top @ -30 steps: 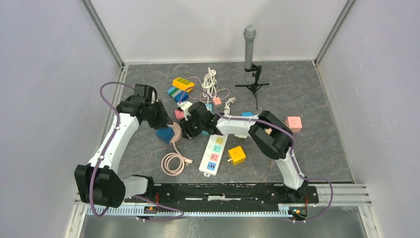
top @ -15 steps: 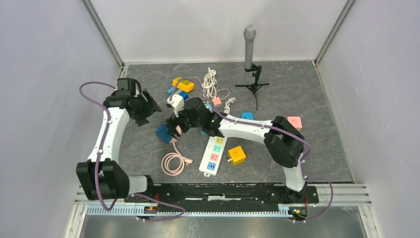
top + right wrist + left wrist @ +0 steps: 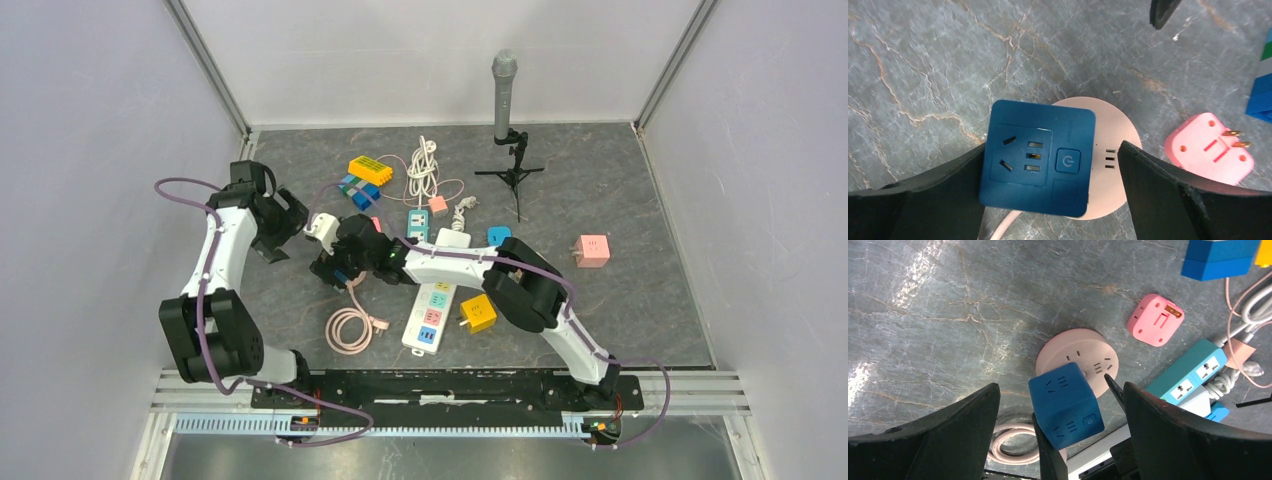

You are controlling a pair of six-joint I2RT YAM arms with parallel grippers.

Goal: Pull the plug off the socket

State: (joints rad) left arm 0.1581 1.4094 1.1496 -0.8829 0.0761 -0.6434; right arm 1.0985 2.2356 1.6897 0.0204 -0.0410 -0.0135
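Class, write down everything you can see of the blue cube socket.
The blue cube socket is matte plastic with rounded corners. Its top face has plug slots and a power button; its sides have slots too. It sits on the pink round socket, between the open fingers of the right tool.

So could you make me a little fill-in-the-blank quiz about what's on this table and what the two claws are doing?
1. The cube resting on the round pink socket is coloured ____.
2. The left claw and the right claw are both wide ____.
3. On the tripod at the back of the table stands a ____.
Missing words: blue; open; microphone.
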